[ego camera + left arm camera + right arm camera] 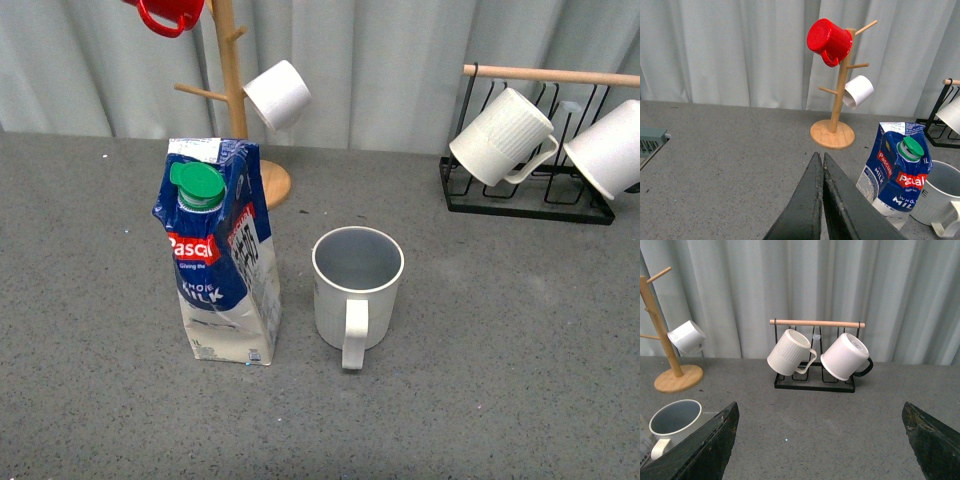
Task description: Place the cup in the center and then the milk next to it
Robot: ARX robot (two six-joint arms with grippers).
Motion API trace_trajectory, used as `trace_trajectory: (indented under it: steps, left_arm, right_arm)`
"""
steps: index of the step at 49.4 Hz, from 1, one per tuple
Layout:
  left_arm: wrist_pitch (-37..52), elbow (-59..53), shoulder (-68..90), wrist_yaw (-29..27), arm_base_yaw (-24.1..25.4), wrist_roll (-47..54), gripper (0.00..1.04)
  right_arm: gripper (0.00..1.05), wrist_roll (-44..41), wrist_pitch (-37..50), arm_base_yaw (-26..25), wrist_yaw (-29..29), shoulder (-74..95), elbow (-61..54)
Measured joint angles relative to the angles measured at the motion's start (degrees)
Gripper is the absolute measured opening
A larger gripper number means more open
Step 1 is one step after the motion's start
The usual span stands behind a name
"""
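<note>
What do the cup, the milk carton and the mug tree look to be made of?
The cup looks like glazed ceramic: thick rim, matte cream wall, grey-blue inside. The milk carton looks like coated paperboard, its printed faces creased and dented, with a green plastic-looking cap. The mug tree looks like pale unpainted wood, with pegs and a round base.

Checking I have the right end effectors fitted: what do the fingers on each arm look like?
Left gripper: dark grey-green, matte fingers tapering to points. Right gripper: broad, dark fingers with a rough, speckled surface. No cables or markings are visible.
</note>
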Motion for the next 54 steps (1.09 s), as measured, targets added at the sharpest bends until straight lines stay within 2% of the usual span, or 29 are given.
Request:
trace_trajectory:
  steps: [11, 16, 24, 30, 34, 37, 40, 49, 51, 54]
  left_arm:
    - [-3.67, 0.0, -3.63, 0.0, 0.0, 0.0, 0.04]
    - [-12.96, 0.0, -11.87, 0.07, 0.0, 0.02, 0.04]
    - [-13.42, 0.0, -12.98, 0.07, 0.0, -0.02, 0.06]
    - [-13.46, 0.0, -13.03, 0.07, 0.0, 0.0, 0.25]
    - [-13.46, 0.0, -13.03, 0.07, 0.0, 0.0, 0.45]
    - [-13.46, 0.0, -13.03, 0.07, 0.0, 0.0, 0.54]
    - [-13.46, 0.0, -13.03, 0.07, 0.0, 0.0, 0.68]
    - [-13.46, 0.0, -13.03, 0.07, 0.0, 0.0, 0.97]
    - [-13.46, 0.0, -13.03, 0.07, 0.0, 0.11, 1.0]
    - [-13.46, 0.0, -13.03, 0.07, 0.0, 0.13, 0.98]
  right_arm:
    - [0.95, -0.02, 0.0, 0.0, 0.0, 0.0, 0.0]
    - [0.95, 0.0, 0.0, 0.0, 0.02, 0.0, -0.02]
    - [0.95, 0.0, 0.0, 0.0, 0.0, 0.0, 0.0]
    - [0.95, 0.0, 0.0, 0.0, 0.0, 0.0, -0.02]
    - [0.95, 0.0, 0.0, 0.0, 0.0, 0.0, 0.0]
    - [0.95, 0.0, 0.0, 0.0, 0.0, 0.0, -0.02]
    - [0.95, 0.0, 0.0, 0.0, 0.0, 0.0, 0.0]
    - [0.95, 0.0, 0.02, 0.0, 0.0, 0.0, 0.0]
    - [0.95, 0.0, 0.0, 0.0, 0.0, 0.0, 0.0]
    - [0.95, 0.0, 0.0, 0.0, 0.0, 0.0, -0.02]
